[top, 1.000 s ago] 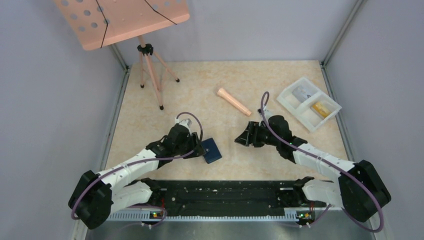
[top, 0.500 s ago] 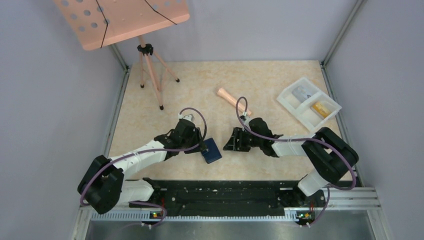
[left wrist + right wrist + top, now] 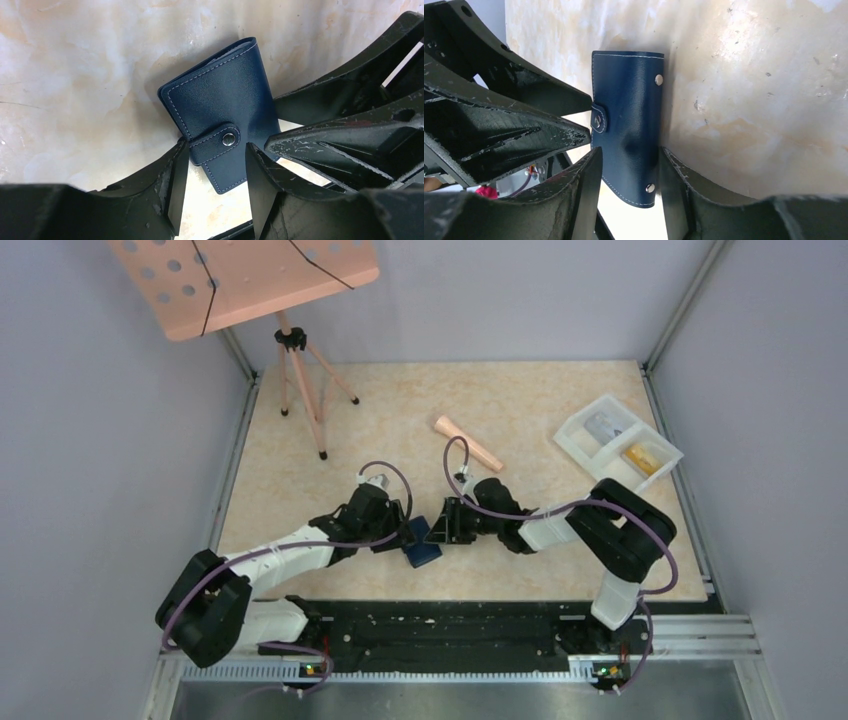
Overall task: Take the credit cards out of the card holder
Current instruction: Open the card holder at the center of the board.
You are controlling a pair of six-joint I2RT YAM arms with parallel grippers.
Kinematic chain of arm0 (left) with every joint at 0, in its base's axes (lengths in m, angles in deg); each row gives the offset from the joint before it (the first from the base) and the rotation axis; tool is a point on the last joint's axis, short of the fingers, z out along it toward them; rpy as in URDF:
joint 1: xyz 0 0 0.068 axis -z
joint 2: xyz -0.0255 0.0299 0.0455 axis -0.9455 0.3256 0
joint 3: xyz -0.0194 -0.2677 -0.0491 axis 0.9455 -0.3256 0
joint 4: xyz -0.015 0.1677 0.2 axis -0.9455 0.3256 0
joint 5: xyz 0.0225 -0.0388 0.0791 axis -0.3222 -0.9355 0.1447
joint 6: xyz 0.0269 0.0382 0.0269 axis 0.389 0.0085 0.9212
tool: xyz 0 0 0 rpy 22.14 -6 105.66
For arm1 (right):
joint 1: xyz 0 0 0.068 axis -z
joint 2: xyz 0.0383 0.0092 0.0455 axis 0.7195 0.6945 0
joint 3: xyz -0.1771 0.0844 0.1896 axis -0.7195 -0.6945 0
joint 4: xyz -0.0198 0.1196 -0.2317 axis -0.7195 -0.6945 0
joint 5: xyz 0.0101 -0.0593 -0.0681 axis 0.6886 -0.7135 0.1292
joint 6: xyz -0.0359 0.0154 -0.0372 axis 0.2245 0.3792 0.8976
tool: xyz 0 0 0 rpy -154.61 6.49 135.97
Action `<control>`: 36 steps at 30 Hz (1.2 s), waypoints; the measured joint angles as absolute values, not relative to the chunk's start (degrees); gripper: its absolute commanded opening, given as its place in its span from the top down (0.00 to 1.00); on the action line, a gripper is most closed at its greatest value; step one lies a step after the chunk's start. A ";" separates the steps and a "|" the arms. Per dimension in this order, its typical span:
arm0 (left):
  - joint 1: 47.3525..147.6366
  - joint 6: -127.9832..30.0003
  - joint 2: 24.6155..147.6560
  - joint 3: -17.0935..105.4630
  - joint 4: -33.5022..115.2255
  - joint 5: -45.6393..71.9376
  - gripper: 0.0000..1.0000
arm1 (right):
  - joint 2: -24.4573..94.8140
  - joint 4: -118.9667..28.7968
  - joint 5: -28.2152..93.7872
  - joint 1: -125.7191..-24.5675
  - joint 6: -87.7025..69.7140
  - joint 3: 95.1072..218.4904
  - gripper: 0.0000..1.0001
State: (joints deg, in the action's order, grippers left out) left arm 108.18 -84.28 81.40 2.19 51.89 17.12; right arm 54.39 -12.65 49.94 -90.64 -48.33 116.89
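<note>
The left gripper (image 3: 216, 150) is about half spread and placed over the lower part of the card holder (image 3: 220, 105). One black finger lies at the left edge and the other over the holder's face, just beside the closing tab (image 3: 216, 144). The right gripper (image 3: 630, 150) meets the holder from the opposite side. In the right wrist view its two fingers press on both edges of the holder's lower end. The navy leather shows a shallow dimple between them, so this gripper is grasping the holder, at much the same spread. Each wrist view also shows the other arm's fingers close beside the holder: at the right of the left wrist frame and at the left of the right wrist frame.

The holder is folded closed, its tab fastened by a metal stud, with pale stitching round its border. Two more studs sit on its other face. Any stamp on the studs is too small to read.

From above, the holder sits at lower centre over the marbled table (image 3: 400, 420), between the two grippers. Whether it is lifted cannot be told.

At the right, a white tray (image 3: 590, 469) holds a grey-silver card (image 3: 603, 426) in its upper-left compartment. A tan-gold card (image 3: 643, 457) lies in its right one, and the print on both is too small to read. A peach cylinder (image 3: 467, 443) lies just above the grippers. A peach music stand (image 3: 240, 280) on a tripod fills the upper left.
</note>
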 measured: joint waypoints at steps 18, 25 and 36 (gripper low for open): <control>108.25 -84.26 83.20 1.51 49.23 17.16 0.45 | 57.36 -3.69 50.18 -90.53 -53.42 114.25 1.00; 108.45 -83.74 84.66 2.78 50.25 17.62 0.54 | 57.36 -1.14 50.42 -90.53 -53.88 113.06 1.00; 108.69 -83.15 85.49 3.85 51.70 18.03 0.83 | 57.36 -0.39 50.38 -90.53 -53.90 112.65 1.00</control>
